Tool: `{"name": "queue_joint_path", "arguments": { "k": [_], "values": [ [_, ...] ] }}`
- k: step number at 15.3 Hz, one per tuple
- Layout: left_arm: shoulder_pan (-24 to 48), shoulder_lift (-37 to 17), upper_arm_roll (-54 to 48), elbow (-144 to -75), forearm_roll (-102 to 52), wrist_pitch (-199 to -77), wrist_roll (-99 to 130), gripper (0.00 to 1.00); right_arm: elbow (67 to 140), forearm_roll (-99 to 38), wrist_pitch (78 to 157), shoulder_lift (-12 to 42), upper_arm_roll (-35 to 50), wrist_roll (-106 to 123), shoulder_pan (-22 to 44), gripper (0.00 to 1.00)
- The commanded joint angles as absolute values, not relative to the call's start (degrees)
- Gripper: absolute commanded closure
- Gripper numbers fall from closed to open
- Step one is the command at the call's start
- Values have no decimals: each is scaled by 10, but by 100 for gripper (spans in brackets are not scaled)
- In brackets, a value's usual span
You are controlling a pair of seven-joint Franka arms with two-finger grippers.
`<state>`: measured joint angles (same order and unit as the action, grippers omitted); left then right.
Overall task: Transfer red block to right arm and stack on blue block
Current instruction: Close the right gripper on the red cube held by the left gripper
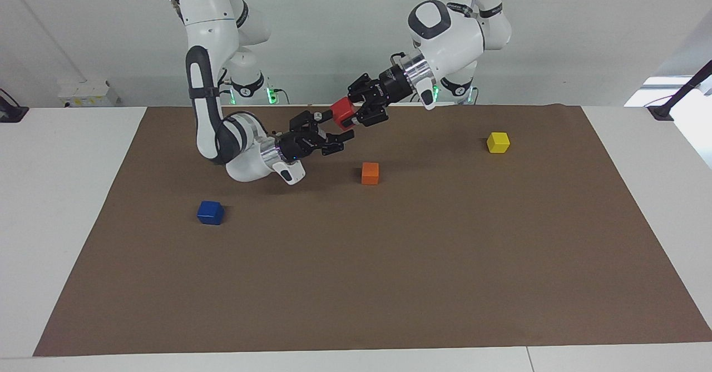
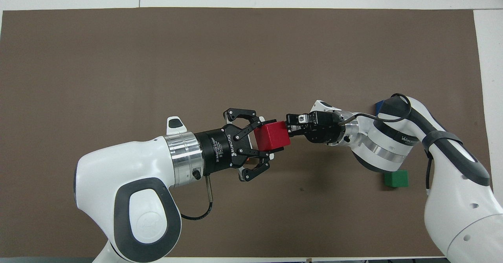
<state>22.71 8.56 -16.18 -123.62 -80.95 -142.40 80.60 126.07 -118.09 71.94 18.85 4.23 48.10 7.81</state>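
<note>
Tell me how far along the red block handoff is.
Pickup looks done: the left gripper holds the red block in the air. The right gripper is at the block, handoff under way. Left: release, then stacking on the blue block, which sits bare on the mat.

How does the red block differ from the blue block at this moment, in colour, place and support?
The red block is bright red; the blue block is deep blue. The red block is up in the air between the left gripper and the right gripper; the blue block rests on the brown mat. The left gripper's fingers clamp the red block; nothing touches the blue block. Both are cubes of similar size.
</note>
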Motion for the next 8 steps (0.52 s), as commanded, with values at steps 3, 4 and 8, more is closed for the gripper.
{"name": "queue_joint_path", "arguments": {
  "k": [3,4,8],
  "values": [
    [237,79,-156,-1231,-821,-1453,809,100,1260,-1194,733,183,44,495,80,1],
    [238,67,-157,-1220,-820,-1456,810,100,1260,-1194,738,183,44,495,80,8],
    [234,44,-156,-1195,-814,-1449,813,100,1255,-1196,744,185,44,495,79,27]
  ]
}}
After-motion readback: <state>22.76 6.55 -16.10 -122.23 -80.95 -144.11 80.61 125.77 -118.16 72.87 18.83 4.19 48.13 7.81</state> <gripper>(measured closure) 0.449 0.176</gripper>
